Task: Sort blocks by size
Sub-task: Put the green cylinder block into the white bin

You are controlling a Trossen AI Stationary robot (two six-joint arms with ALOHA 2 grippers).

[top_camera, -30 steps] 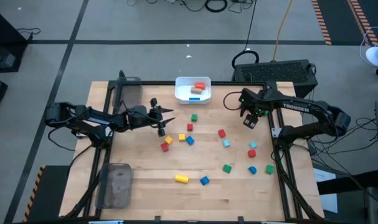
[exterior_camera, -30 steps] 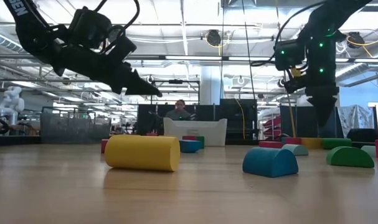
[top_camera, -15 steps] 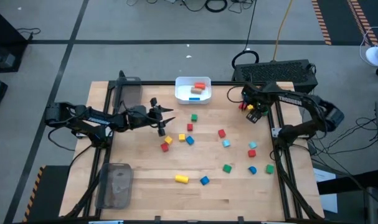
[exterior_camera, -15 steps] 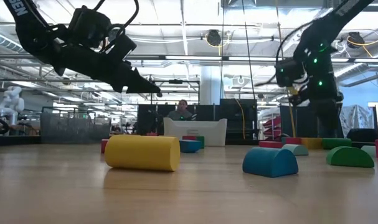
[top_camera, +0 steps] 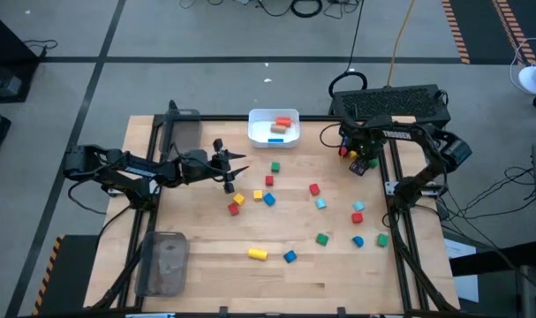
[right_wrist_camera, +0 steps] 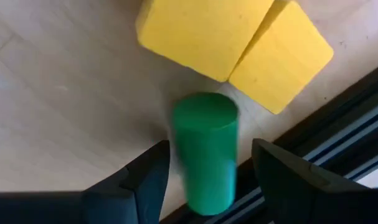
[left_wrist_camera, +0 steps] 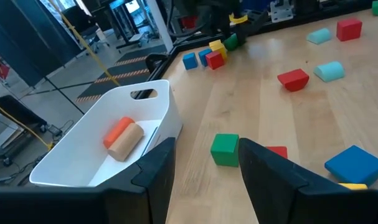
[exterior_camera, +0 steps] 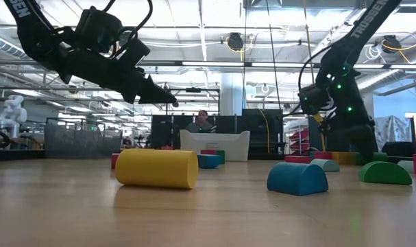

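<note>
Right hand (right_wrist_camera: 204,180) open astride green cylinder (right_wrist_camera: 205,146), upper right of table (top_camera: 206,291) | advice: centre, lower, clear yellow blocks (right_wrist_camera: 232,37) | left hand (left_wrist_camera: 204,180) released, empty, idle.

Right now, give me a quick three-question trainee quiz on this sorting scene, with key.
1. True or false: the white bin is empty.
2. Which block sits between the right gripper's fingers? A) green cylinder B) red cube C) blue half-round
3. Which arm hovers nearer the table's middle?

Key:
1. False; it holds an orange and a tan piece, plus something blue.
2. A, beside two yellow blocks at the table's edge.
3. Left; its gripper is open.
</note>
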